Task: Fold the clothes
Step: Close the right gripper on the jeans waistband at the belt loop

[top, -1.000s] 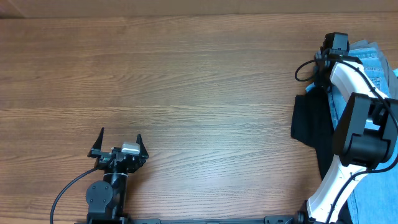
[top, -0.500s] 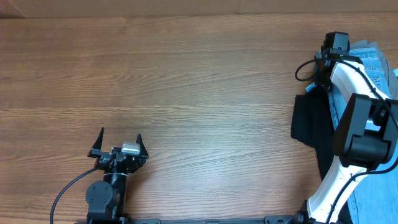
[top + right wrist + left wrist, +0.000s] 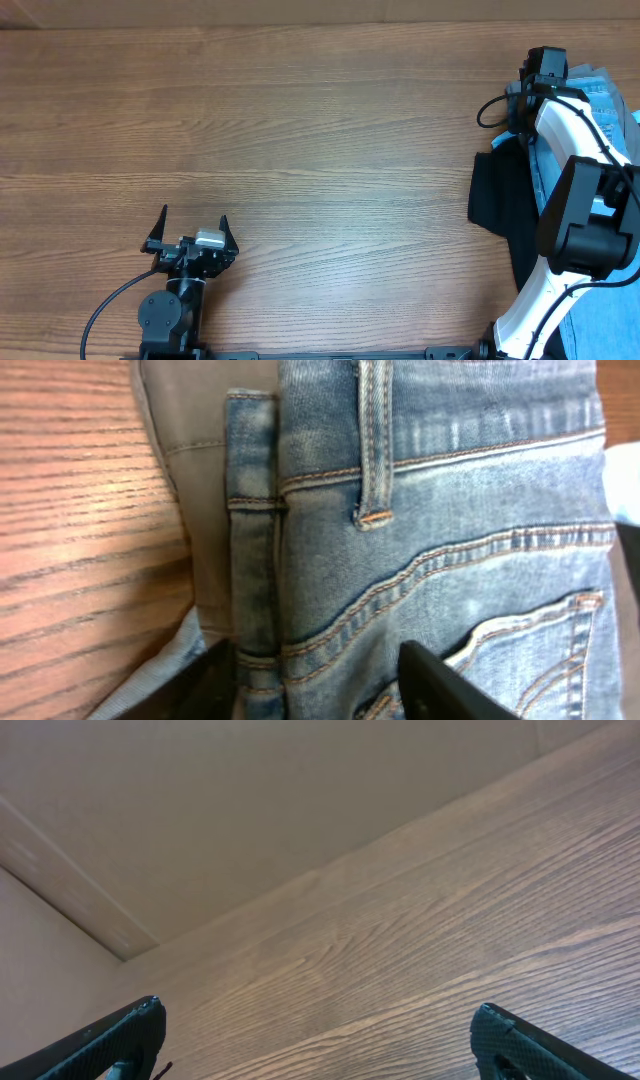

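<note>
Reaching for the jeans waistband w/ my right gripper, left one parked

Table [image 3: 300,130] first: the clothes sit heaped at its right edge, so my right arm is the one stretched out there. Jeans [image 3: 450,510] lie over a grey garment [image 3: 200,480], w/ a black garment [image 3: 495,205] spilling out on the inner side. Right gripper [image 3: 320,680] has its fingers about half apart, straddling a fold of denim just below the belt loop [image 3: 375,440]; can't tell if they're pinching it. Left gripper [image 3: 192,222] is spread wide, holding nothing, close to my base, prob. parked out of the way till the jeans get pulled toward the middle
</note>
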Motion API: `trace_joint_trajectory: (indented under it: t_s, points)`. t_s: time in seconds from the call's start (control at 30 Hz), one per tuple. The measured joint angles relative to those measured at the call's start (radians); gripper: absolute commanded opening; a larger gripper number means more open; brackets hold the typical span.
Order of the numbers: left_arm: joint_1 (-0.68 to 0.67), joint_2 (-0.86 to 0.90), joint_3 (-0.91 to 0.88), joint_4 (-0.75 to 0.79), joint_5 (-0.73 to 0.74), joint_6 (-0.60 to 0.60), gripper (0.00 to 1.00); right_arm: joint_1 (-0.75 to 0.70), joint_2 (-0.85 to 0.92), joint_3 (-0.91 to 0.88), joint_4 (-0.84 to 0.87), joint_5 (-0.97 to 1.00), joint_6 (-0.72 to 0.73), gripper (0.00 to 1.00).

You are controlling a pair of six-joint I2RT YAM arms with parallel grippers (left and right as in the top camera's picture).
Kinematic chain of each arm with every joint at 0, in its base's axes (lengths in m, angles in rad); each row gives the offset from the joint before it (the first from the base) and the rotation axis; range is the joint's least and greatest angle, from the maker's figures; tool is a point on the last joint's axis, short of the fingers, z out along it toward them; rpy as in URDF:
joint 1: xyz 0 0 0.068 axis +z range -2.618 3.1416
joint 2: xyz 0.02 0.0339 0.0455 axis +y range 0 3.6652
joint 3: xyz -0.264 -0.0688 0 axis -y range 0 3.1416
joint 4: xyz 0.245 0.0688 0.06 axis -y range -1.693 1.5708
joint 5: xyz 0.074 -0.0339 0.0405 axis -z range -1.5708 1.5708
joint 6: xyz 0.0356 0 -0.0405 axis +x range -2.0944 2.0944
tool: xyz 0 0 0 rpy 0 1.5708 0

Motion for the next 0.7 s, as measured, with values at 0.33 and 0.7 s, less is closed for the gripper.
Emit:
trace_joint_trajectory:
  t_s: [0.33, 0.7]
  points:
    - [0.0, 0.0, 0.0, 0.0, 0.0, 0.0, 1.0, 0.0, 0.0, 0.0, -0.009, -0.023, 0.005, 0.53]
    - [0.0, 0.0, 0.0, 0.0, 0.0, 0.0, 1.0, -0.021, 0.0, 0.0, -0.015, -0.06, 0.005, 0.57]
